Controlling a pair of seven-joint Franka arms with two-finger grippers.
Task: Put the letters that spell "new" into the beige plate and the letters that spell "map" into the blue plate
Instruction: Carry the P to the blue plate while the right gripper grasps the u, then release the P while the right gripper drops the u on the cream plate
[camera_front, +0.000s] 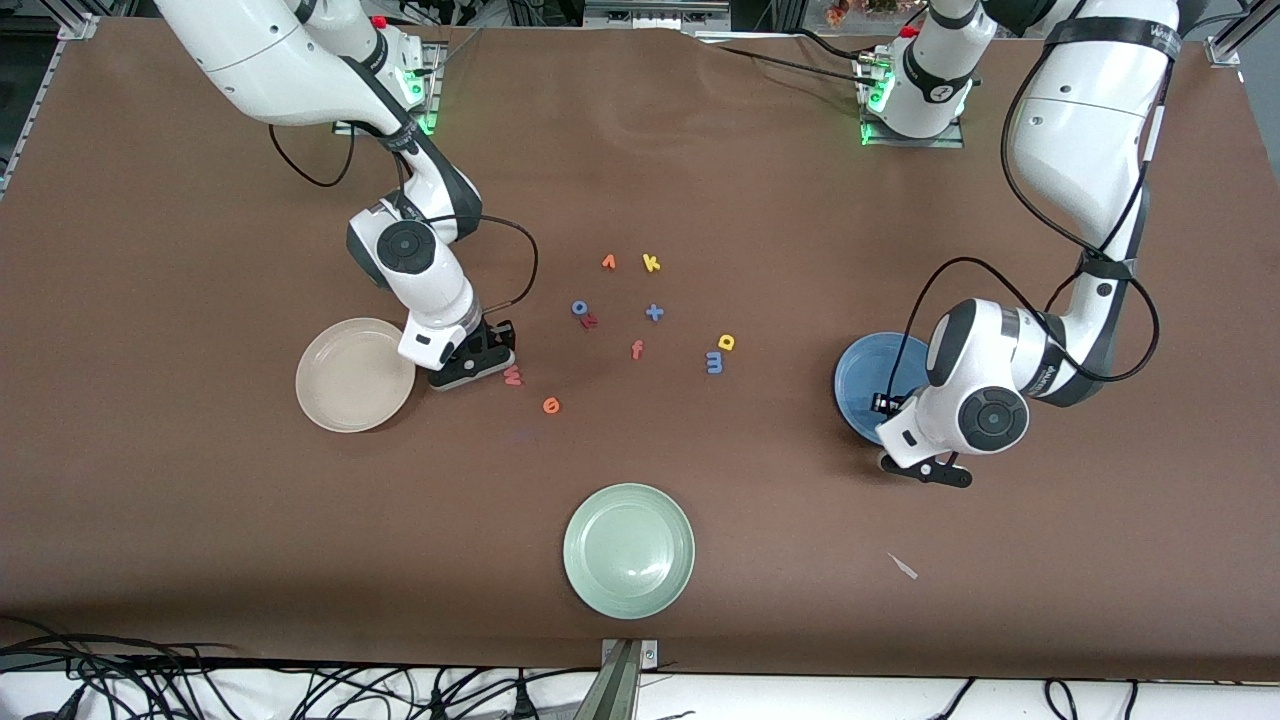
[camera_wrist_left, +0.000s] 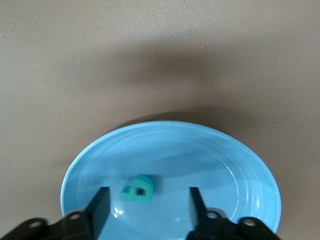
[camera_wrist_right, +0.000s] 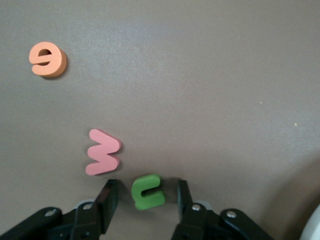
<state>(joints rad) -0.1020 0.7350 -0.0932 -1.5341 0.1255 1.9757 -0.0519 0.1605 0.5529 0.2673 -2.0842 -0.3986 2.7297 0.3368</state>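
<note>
The green n (camera_wrist_right: 148, 191) lies flat on the table between the fingers of my right gripper (camera_wrist_right: 146, 200), which is open with a gap on each side. The pink w (camera_wrist_right: 103, 152) and the orange e (camera_wrist_right: 47, 59) lie close by, and the beige plate (camera_front: 355, 375) is beside this gripper (camera_front: 472, 366). My left gripper (camera_wrist_left: 148, 209) hangs open low over the blue plate (camera_wrist_left: 240, 170), where the teal p (camera_wrist_left: 138, 189) lies loose. The blue m (camera_front: 714, 362) and yellow a (camera_front: 727, 342) lie mid-table.
A pale green plate (camera_front: 629, 549) sits near the front camera's edge. Other letters lie mid-table: orange v (camera_front: 608, 262), yellow k (camera_front: 651, 263), blue o (camera_front: 579, 307), blue cross-shaped letter (camera_front: 654, 312), orange-red f (camera_front: 637, 349). A white scrap (camera_front: 903, 566) lies near the left arm's end.
</note>
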